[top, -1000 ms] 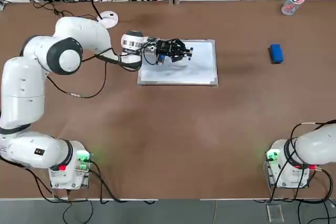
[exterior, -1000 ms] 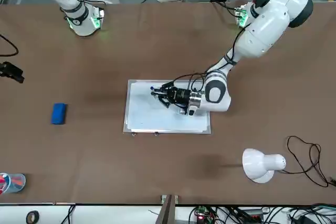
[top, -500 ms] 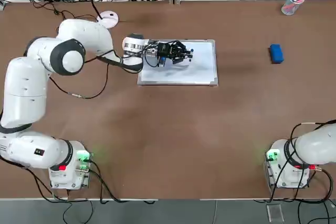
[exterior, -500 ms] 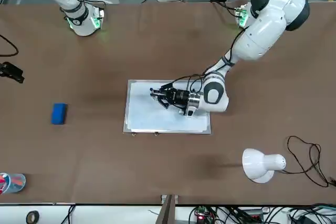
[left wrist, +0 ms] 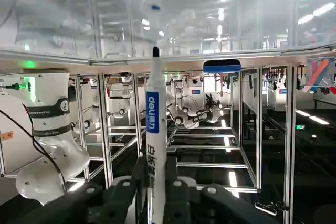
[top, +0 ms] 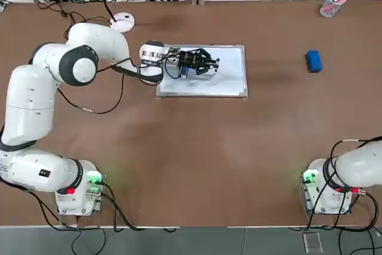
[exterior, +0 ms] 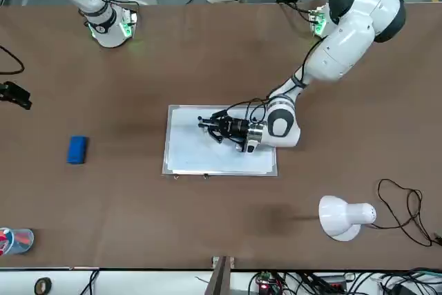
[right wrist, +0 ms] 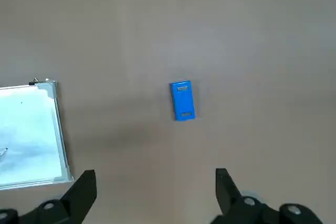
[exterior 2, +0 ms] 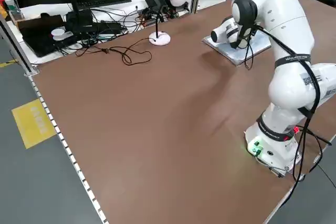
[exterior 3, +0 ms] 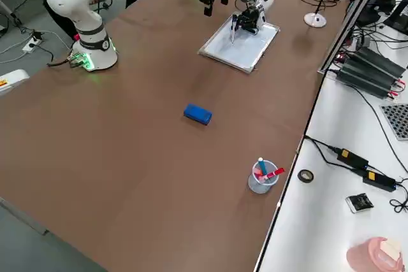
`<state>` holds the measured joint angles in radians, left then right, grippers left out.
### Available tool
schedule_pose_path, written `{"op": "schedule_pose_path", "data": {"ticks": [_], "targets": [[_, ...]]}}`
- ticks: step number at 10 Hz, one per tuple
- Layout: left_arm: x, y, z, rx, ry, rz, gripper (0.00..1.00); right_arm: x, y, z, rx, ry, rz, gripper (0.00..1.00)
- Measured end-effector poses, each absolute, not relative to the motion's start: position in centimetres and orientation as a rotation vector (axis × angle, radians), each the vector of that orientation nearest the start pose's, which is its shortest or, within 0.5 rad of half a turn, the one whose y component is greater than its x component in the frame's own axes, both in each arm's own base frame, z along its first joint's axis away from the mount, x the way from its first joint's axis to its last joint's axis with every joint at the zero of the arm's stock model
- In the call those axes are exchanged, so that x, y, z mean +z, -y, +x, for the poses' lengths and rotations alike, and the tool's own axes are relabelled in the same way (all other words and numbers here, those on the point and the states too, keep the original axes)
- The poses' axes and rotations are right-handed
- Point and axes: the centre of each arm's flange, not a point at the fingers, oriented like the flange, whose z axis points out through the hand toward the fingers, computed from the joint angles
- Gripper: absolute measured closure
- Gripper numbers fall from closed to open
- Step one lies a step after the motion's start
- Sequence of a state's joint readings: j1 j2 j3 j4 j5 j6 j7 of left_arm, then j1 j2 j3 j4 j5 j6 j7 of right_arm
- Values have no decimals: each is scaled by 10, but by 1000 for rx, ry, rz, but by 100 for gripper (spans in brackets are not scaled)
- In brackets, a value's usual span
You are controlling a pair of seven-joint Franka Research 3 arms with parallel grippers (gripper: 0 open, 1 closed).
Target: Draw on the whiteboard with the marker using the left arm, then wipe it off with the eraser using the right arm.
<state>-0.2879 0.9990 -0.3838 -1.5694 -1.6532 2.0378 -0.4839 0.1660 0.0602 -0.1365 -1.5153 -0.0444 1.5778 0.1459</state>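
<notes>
And here's the left gripper (left wrist: 157, 187), right over the whiteboard (top: 230, 82), closed firmly around the marker (left wrist: 155, 145)! The barrel stands between the fingers, dark tip aimed at the board; whether it touches the surface, I can't tell from here. Look at that, a small blue spot (left wrist: 156, 7) on the whiteboard's face, near the tip!

The left arm (top: 77, 64) reaches in from the whiteboard's left, bent at the elbow, its base on the robot's side of the board. Swing over to the right of the whiteboard: there's the eraser (top: 314, 61), lying flat on the table (top: 209, 153), well apart from the frame. The right gripper (right wrist: 156, 195) hangs above the table on that same side, jaws wide apart, nothing between them, and the right arm (top: 358, 168) holds its place to the whiteboard's right.

Farther out, past the whiteboard's far right corner, a clear cup (top: 332, 8) holds red-capped pens. Off beyond the far left corner stands a white lamp (exterior: 338, 217), its cord (exterior: 413, 219) looped beside it!
</notes>
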Motion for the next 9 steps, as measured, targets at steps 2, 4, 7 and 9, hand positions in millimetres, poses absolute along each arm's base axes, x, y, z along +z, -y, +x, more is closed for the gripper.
{"op": "schedule_pose_path", "data": {"ticks": [2,4,7,9], "targets": [[106,440,523,-1276,-1087,1391,82,618,-15,574,-12,-185,-3188,0],[106,437,527,-1265,-1088,1395,82,618,-15,574,-12,-185,-3188,0],[107,435,533,-1250,-1083,1402,82,618,-15,574,-12,-185,-3188,0],[108,434,535,-1242,-1079,1411,82,618,-15,574,-12,-185,-3188,0]]}}
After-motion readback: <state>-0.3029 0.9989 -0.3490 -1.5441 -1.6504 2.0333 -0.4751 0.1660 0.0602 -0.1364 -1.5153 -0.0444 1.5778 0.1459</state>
